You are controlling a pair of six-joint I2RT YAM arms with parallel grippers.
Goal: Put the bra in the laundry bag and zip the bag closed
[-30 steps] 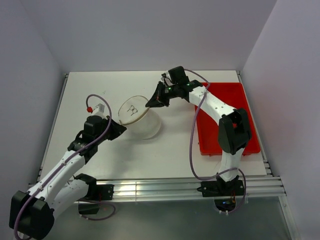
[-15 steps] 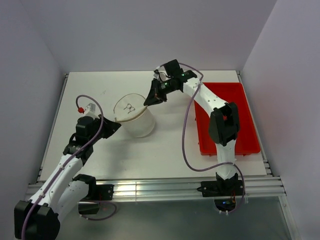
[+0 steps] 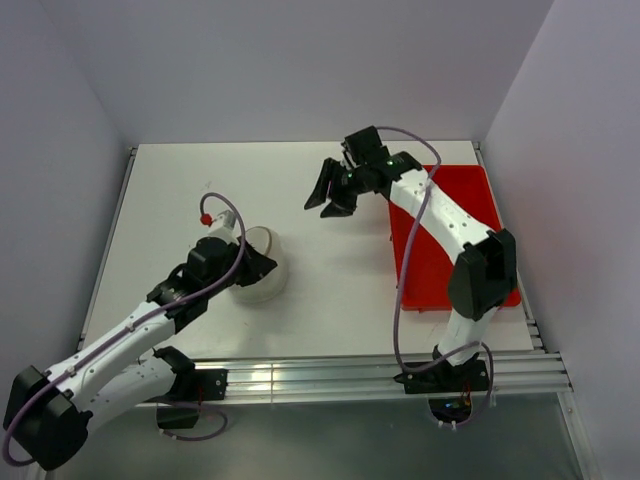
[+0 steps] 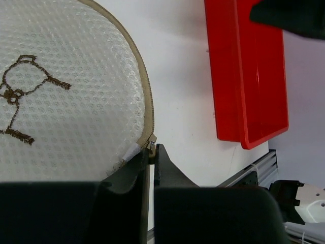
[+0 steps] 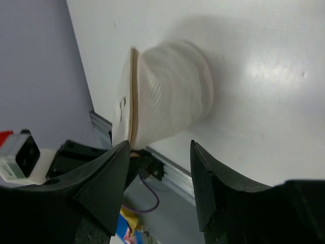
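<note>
Worktop (image 3: 330, 290), white, boxed in by pale grey walls (image 3: 300, 60); red tray (image 3: 470, 190) at right. Laundry bag (image 3: 265, 280) stands on its base at near left: printed round face up, tilted toward my left fingers (image 4: 151, 152). Those fingers are pinched on its zip tab (image 4: 134, 150). My right fingers (image 3: 332, 197) stand spread, holding nothing, well apart from the bag.

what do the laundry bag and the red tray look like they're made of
laundry bag: looks like soft cream mesh fabric, matte, with a dimpled weave, a stitched brown outline and tan zipper tape along its rim.
red tray: probably hard moulded plastic, glossy, with smooth walls and light highlights on the edges.
</note>
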